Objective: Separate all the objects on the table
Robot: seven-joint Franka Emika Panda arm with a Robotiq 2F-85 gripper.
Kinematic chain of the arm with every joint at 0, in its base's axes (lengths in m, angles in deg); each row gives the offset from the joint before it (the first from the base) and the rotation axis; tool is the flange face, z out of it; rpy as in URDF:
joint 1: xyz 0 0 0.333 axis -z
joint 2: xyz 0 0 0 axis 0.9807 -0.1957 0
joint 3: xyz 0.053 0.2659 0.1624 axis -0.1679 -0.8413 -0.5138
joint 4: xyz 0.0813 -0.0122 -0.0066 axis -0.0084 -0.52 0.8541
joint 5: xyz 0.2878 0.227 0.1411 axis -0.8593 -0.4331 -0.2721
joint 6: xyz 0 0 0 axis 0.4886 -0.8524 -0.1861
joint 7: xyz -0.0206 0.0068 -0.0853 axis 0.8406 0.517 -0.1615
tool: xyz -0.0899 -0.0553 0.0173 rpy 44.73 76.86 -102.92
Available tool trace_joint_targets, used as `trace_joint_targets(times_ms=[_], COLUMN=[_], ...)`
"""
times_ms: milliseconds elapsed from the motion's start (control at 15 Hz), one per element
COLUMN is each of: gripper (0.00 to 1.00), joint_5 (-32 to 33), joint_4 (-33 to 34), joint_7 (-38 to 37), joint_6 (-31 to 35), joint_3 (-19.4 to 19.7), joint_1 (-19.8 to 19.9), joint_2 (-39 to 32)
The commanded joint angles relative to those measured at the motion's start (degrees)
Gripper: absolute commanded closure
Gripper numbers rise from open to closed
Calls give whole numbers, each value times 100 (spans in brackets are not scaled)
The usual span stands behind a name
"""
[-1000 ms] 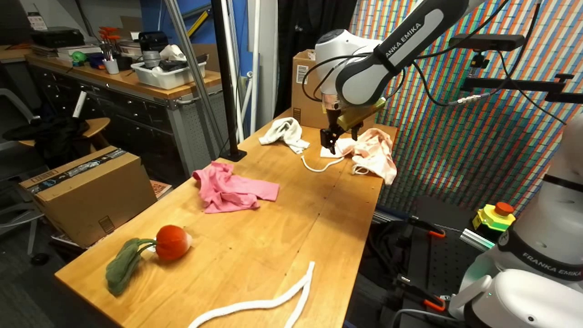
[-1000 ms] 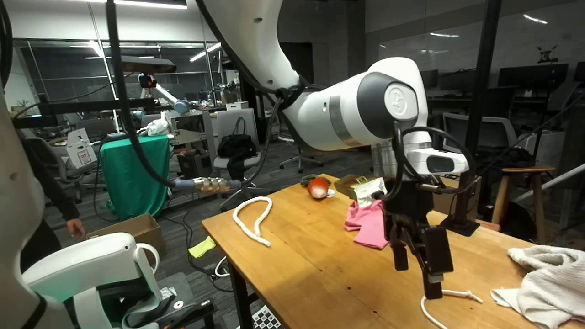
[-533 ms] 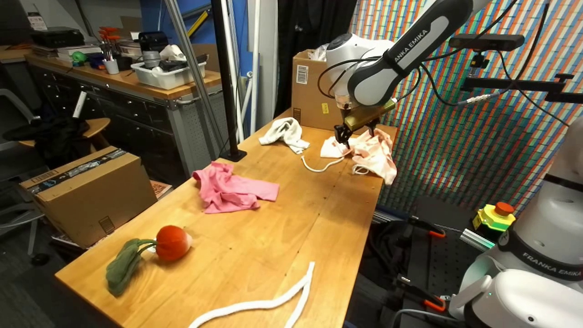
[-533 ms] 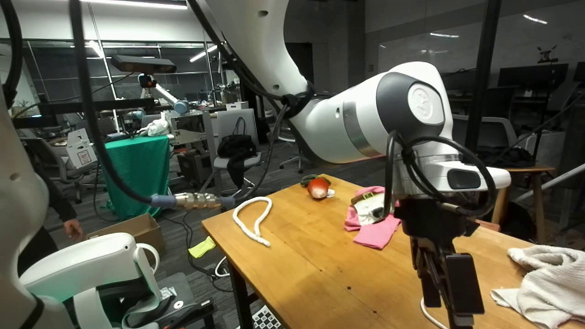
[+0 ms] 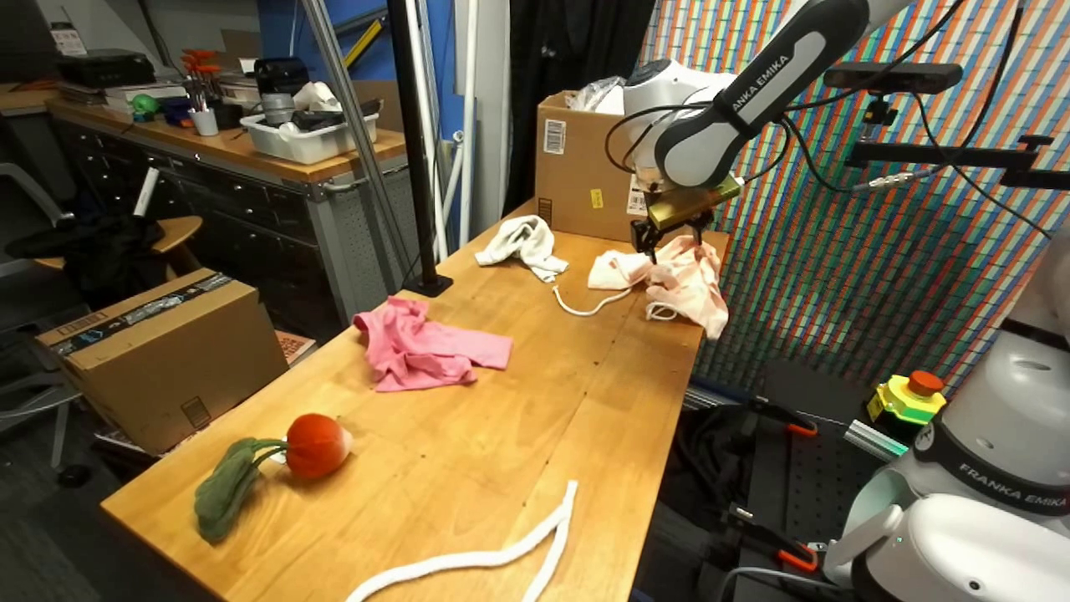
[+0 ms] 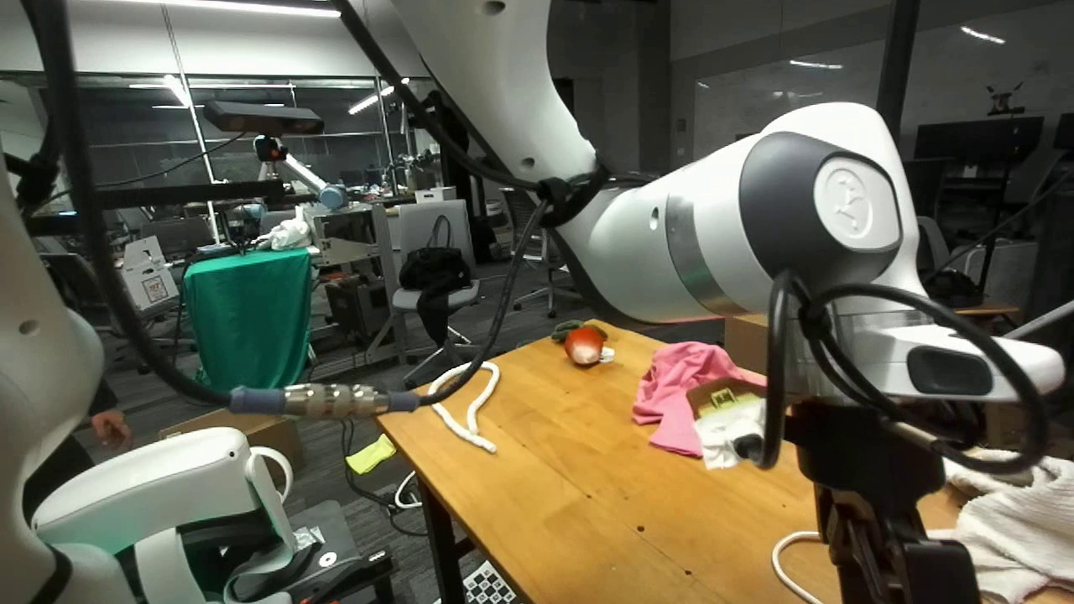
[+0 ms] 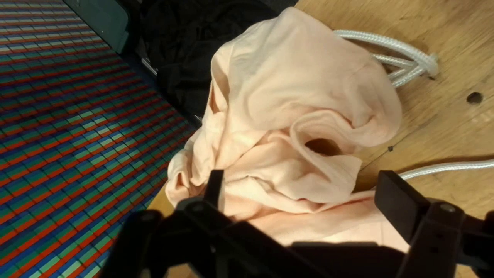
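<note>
Peach cloth (image 7: 305,85), crumpled; white braided cord (image 7: 389,41), knotted, lies at its two o'clock in the wrist view. Gripper (image 7: 303,187): jaws wide apart, holding nothing.

Rope (image 5: 481,558) cropped, towel (image 6: 1019,528) partly hidden

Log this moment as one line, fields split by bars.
gripper: open, over peach cloth | contact: cannot tell | lying apart: pink cloth, plush vegetable, thick white rope
</note>
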Motion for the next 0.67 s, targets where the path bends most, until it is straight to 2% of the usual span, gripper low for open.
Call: trace_joint_targets(times_ms=[0, 67, 333, 600], gripper=[0, 0, 0, 0], joint_5=[-107, 25, -46, -47], joint_4=[150, -208, -322, -268], joint_7=[384, 461, 999, 1328], joint_6=[350, 671, 1193, 1480], joint_3=[143, 274, 540, 765], joint_1=[251, 380, 612, 654], joint_2=[-194, -92, -328, -580])
